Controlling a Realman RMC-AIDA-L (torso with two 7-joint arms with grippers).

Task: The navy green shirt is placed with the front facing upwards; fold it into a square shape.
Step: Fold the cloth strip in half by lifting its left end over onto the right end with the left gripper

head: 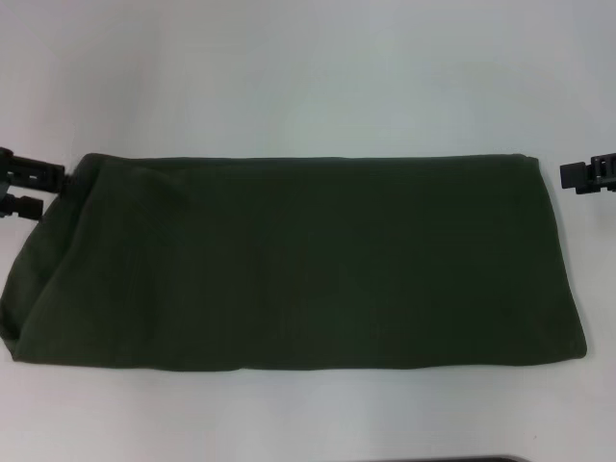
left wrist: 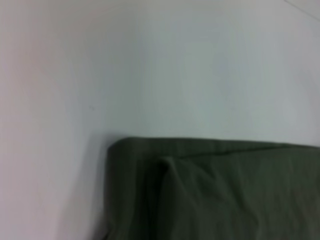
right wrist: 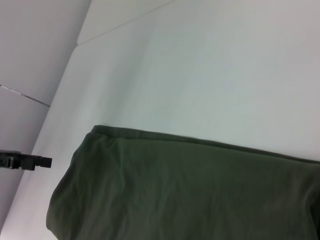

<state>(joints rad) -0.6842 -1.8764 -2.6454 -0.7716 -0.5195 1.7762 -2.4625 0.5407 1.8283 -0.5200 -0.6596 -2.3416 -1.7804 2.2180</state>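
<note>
The shirt [head: 298,265] lay mid-table as a wide folded band, not yet square; the left gripper [head: 24,188] touched its far-left corner, the right gripper [head: 587,175] stood just off its far-right corner, apparently positioned for a crosswise fold, the left fingers open, the right finger state indiscernible.

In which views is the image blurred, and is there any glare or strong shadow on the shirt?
Head view: the navy green shirt looks very dark, its folds barely visible, no glare. Left wrist view: soft and blurred, with a faint shadow beside the cloth edge. Right wrist view: somewhat sharper, wrinkles visible; table evenly lit.
</note>
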